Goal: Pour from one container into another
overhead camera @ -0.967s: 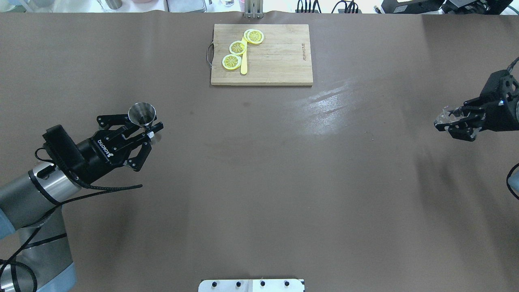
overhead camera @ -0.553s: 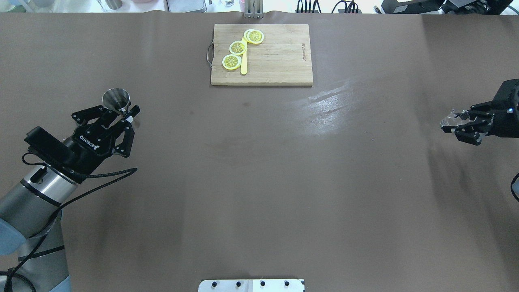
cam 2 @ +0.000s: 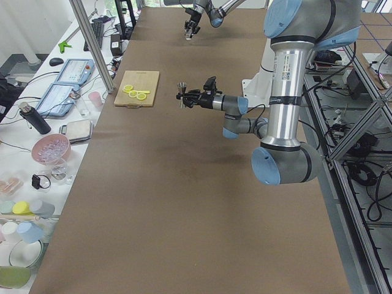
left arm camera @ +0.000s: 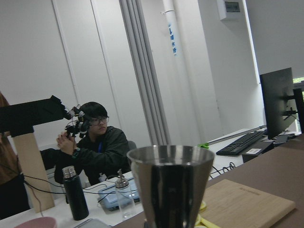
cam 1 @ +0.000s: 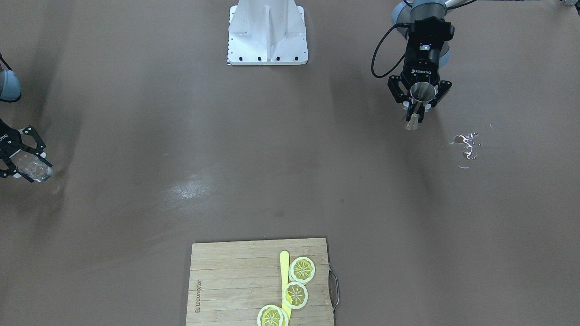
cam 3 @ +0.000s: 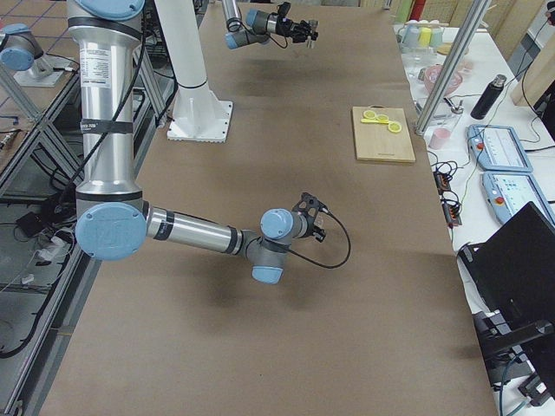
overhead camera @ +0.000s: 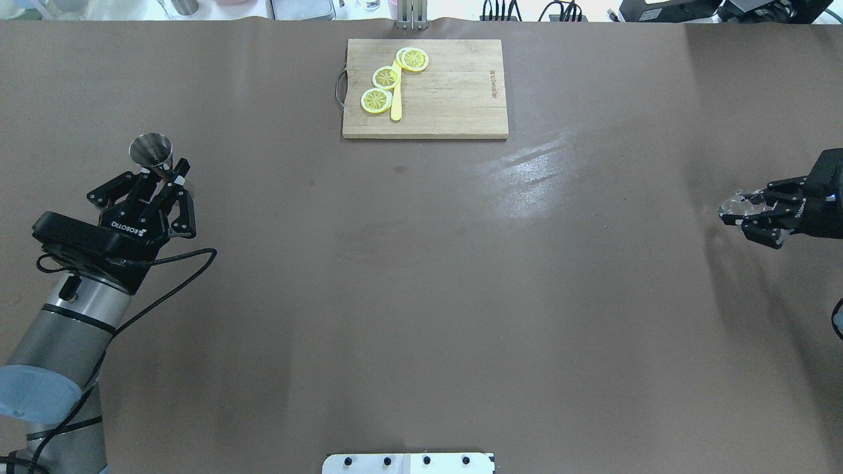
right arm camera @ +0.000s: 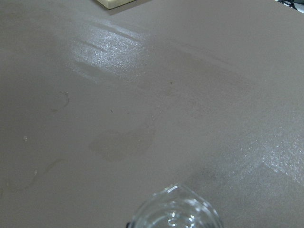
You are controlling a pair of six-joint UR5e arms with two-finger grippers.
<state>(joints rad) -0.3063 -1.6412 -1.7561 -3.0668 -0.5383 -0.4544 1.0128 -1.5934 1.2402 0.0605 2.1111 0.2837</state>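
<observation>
The dark metal jigger [overhead camera: 151, 149] stands upright above the table at the far left, with my left gripper [overhead camera: 168, 176] shut on its narrow waist. The front-facing view shows the jigger [cam 1: 419, 93] in that left gripper [cam 1: 416, 111], and its cup [left arm camera: 171, 183] shows at the bottom middle of the left wrist view. The clear glass tumbler [overhead camera: 736, 206] is at the right edge, my right gripper [overhead camera: 747, 214] shut on it. From the front, the tumbler [cam 1: 32, 169] sits in the right gripper [cam 1: 21, 164]. Its rim [right arm camera: 175, 214] shows at the bottom of the right wrist view.
A wooden cutting board [overhead camera: 454, 92] with lemon slices [overhead camera: 386, 78] and a yellow stick lies at the far middle. The robot's white base plate [overhead camera: 408, 463] is at the near edge. Small wet marks [cam 1: 466, 147] spot the brown table beside the jigger.
My left arm has carried the jigger further left and away from the robot. My right gripper with the tumbler has shifted slightly nearer and toward the right edge.
</observation>
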